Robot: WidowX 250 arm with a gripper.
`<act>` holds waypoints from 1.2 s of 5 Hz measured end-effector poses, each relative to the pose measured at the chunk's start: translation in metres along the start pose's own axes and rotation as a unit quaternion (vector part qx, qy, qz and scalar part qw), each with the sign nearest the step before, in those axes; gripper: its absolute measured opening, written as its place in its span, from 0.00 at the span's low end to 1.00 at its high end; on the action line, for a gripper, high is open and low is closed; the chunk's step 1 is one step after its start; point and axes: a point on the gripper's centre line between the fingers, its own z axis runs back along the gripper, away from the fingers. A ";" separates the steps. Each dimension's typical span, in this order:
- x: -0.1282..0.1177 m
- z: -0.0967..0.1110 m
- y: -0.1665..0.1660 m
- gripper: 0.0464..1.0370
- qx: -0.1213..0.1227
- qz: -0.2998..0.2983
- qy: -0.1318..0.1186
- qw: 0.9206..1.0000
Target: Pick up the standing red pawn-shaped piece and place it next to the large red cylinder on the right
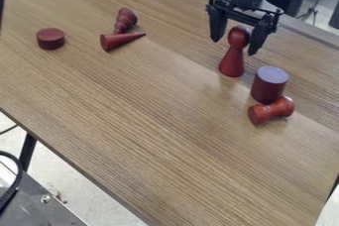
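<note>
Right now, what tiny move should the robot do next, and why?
I'd probably have the gripper gently squeeze its jaws together. They're open, and from here they look to be on either side of the round head of the red pawn-shaped piece, which is standing upright. One view can't prove they're lined up, though.

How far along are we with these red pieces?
Perhaps partway: the round-headed piece, cylinder and low disc sit upright, though whether anyone placed them I can't tell. In hand: nothing gripped; the gripper has its jaws open, one each side of the round head. Possibly left: the cone, ringed piece and spool-shaped piece, lying down.
</note>
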 end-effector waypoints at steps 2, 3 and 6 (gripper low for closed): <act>0.012 0.060 0.007 0.96 -0.033 0.071 -0.075 0.994; 0.015 0.077 0.025 0.96 -0.035 0.105 -0.087 0.990; 0.032 0.060 0.055 0.96 0.012 0.132 -0.064 0.989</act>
